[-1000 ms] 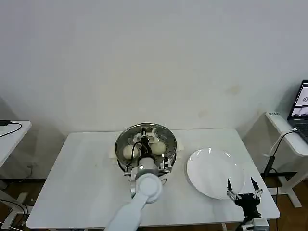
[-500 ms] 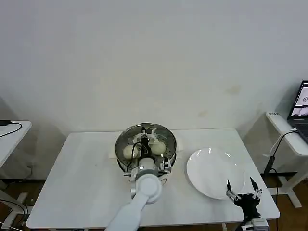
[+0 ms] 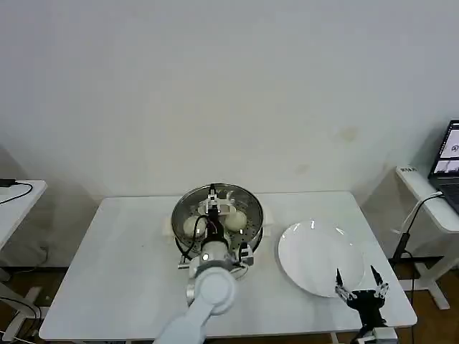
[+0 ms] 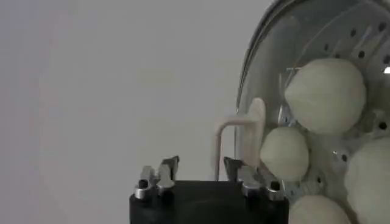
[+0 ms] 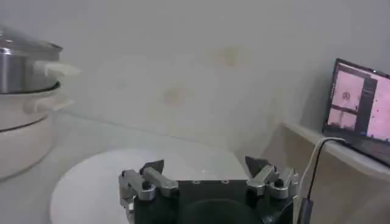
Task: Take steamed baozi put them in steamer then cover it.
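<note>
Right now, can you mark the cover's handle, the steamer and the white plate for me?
cover handle (image 4: 234, 135), left wrist view, on the cream bar's bend.
steamer (image 3: 252, 210), head view, on its steel rim.
white plate (image 3: 315, 252), head view, on its bare middle.

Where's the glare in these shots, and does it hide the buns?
Head view: small bright glints on the plate and the steamer rim. Left wrist view: soft shine on the metal, buns plainly visible. Right wrist view: the laptop screen glows.
</note>
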You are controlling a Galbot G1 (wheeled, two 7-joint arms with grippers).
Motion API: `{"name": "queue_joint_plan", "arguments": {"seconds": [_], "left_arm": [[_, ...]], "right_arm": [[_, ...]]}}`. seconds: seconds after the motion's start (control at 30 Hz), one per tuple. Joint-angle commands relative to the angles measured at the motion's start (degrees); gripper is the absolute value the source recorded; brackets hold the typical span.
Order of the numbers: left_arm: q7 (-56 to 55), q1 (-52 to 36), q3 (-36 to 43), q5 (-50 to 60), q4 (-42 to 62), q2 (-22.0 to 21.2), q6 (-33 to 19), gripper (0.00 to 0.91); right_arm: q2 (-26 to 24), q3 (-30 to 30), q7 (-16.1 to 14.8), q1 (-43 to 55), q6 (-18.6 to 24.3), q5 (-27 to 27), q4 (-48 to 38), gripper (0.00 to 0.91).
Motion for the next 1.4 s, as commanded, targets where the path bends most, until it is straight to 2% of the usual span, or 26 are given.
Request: {"name": "queue_joint_plan", "arguments": {"seconds": [0.03,0.23,0.33,0.4,0.43,0.57,0.7,0.83,0.9,1.4], "left_arm": [[0.0,3.5,0.6,-5.7,-11.6,6.7,0.0,0.907],[-3.1,9.2,-1.1,-11.5,-21.4,11.4,-1.7,0.907],[-11.5,14.9,-6.0,-22.8,-25.7,12.4,-5.7,0.907],[-24.6,17.9,-9.9,-39.6,-25.9,12.5,-8.6,0.907],[-29.6,20.1,-12.8,-45.3,-25.4,12.2,-11.4,0.907],[-34.3,28.5,-28.7,-72.1,-22.1,9.9,-33.1,0.907],[-35.5,34.5,-39.2,-93.0,-20.8,9.1,-39.6,0.907],[-35.7,39.6,-46.1,-100.1,-17.3,9.1,-43.2,0.907],[-35.5,41.8,-48.3,-102.8,-16.8,8.9,-41.9,0.907],[-34.1,55.2,-48.0,-103.2,-14.3,9.5,-45.6,0.907]], "right_arm": [[0.2,-0.1,0.0,-0.2,0.1,-0.3,0.2,0.907],[0.2,-0.1,0.0,-0.5,0.4,-0.4,0.2,0.907],[0.1,-0.1,0.0,-0.6,0.7,-0.4,0.2,0.907],[0.0,0.0,0.0,-0.8,1.0,-0.3,0.1,0.907],[-0.1,0.0,0.0,-0.8,1.0,-0.2,0.1,0.907],[-0.5,-0.6,-0.1,-1.2,2.0,0.1,0.2,0.907],[-1.0,-1.4,-0.1,-2.3,2.7,0.7,1.3,0.907],[-1.9,-2.3,-0.3,-3.5,3.6,1.7,2.7,0.907],[-2.7,-2.5,-0.7,-4.3,4.0,2.4,3.3,0.907],[-6.7,-5.6,-2.3,-6.7,3.0,7.8,3.5,0.907]]}}
